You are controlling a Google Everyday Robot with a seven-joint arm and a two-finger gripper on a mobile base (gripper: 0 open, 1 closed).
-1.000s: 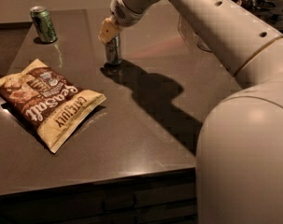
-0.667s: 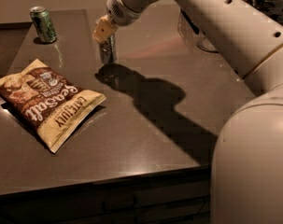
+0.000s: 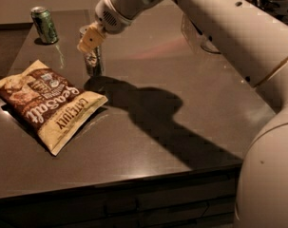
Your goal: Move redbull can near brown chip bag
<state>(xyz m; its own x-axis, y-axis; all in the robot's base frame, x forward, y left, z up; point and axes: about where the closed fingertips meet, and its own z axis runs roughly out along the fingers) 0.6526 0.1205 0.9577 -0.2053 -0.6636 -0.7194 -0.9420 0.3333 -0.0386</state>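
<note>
Toward the back of the dark surface, just right of the bag's upper corner, the redbull can stands upright. Its upper part is taken by the gripper, whose tan fingers are closed around the can near its top, one pad showing across the front. Whether the can's base rests on the surface or is raised slightly off it, I cannot tell; its shadow pools right beneath it. The brown chip bag lies flat to the front-left, near the can but apart from it, with a strip of bare surface between them. A green can stands well back in the far left corner, clear of the work. The arm reaches in from the right, throwing a broad shadow across the middle.

By my reading, the carry is in hand: the can is gripped and already close to the bag. The next move calls for a short travel toward the bag's edge, keeping the can upright, then setting it down beside the bag without pressing onto it, and opening only once it stands.
</note>
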